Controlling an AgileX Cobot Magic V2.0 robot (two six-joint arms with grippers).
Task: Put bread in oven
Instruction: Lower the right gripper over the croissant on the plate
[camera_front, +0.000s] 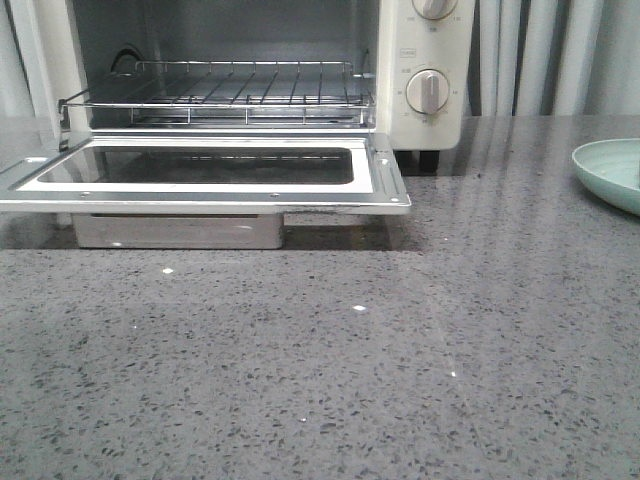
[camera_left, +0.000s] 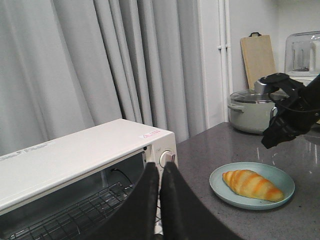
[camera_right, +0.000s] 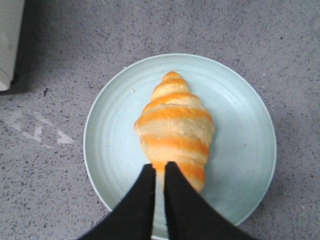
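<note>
The bread (camera_right: 175, 131), a golden croissant roll, lies on a pale green plate (camera_right: 240, 120); it also shows in the left wrist view (camera_left: 252, 184) on the plate (camera_left: 225, 187). My right gripper (camera_right: 159, 167) hangs above the roll's near end, jaws shut and empty. The cream oven (camera_front: 425, 60) stands open, its door (camera_front: 380, 185) folded down flat and the wire rack (camera_front: 215, 95) bare. My left gripper (camera_left: 160, 167) is shut and empty, raised above the oven (camera_left: 75, 150). No gripper shows in the front view.
The plate's rim (camera_front: 610, 172) shows at the right edge of the front view. A grey lidded pot (camera_left: 247, 107), a wooden board (camera_left: 257, 57) and a blender stand behind. The right arm (camera_left: 290, 112) hovers over the plate. Curtains hang behind the grey speckled counter (camera_front: 350, 380).
</note>
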